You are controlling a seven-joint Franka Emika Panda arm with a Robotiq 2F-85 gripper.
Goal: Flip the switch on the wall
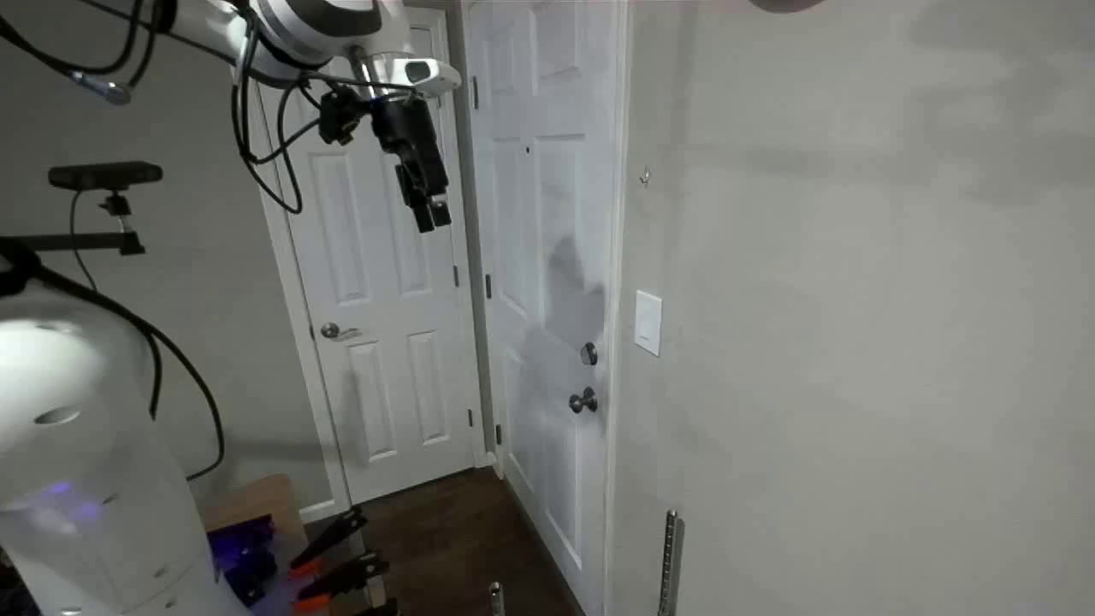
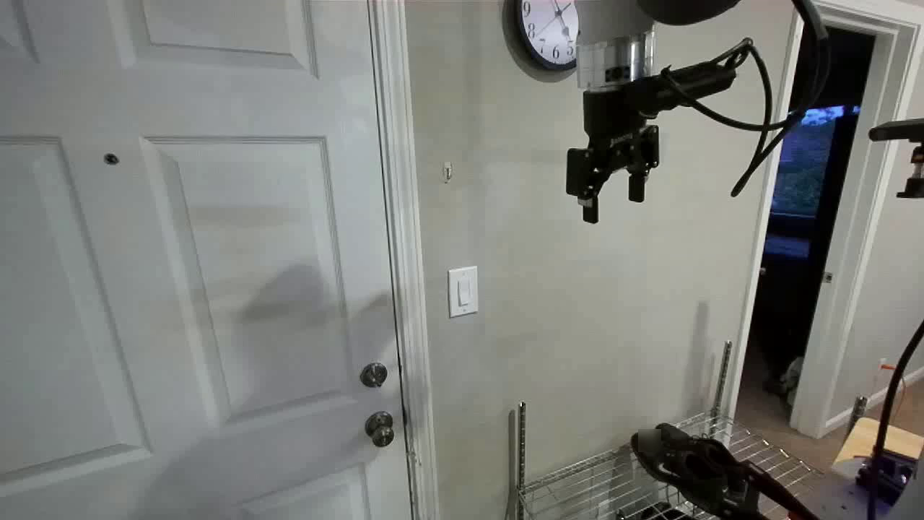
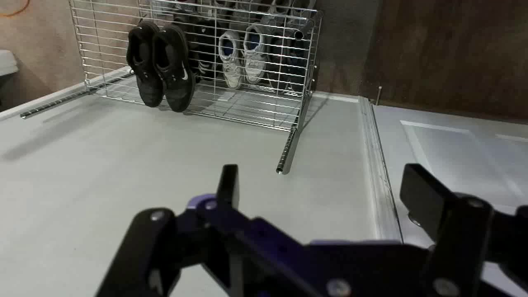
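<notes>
The light switch (image 2: 463, 292) looks like smooth plastic, the wall (image 2: 592, 325) has smooth, dull paint, the door knob (image 2: 379, 429) and the wire shoe rack (image 3: 247, 123) look like shiny metal, the gripper (image 2: 613, 198) looks mostly dull, and the floor (image 1: 453, 539) looks like wood

Light grey painted wall (image 2: 613, 289) adjoined round-knobbed white panelled door (image 2: 234, 101), both softly shadowed. Lever-handled white panelled door (image 1: 389, 312) stood angled beside the latter. Dark brown floor (image 1: 453, 530) lay beneath. Round dark-rimmed white clock (image 2: 545, 35) hung high; silvery wire rack (image 3: 255, 106) stood below. White-framed dark doorway (image 2: 846, 303) showed bluish window (image 2: 808, 166).
</notes>
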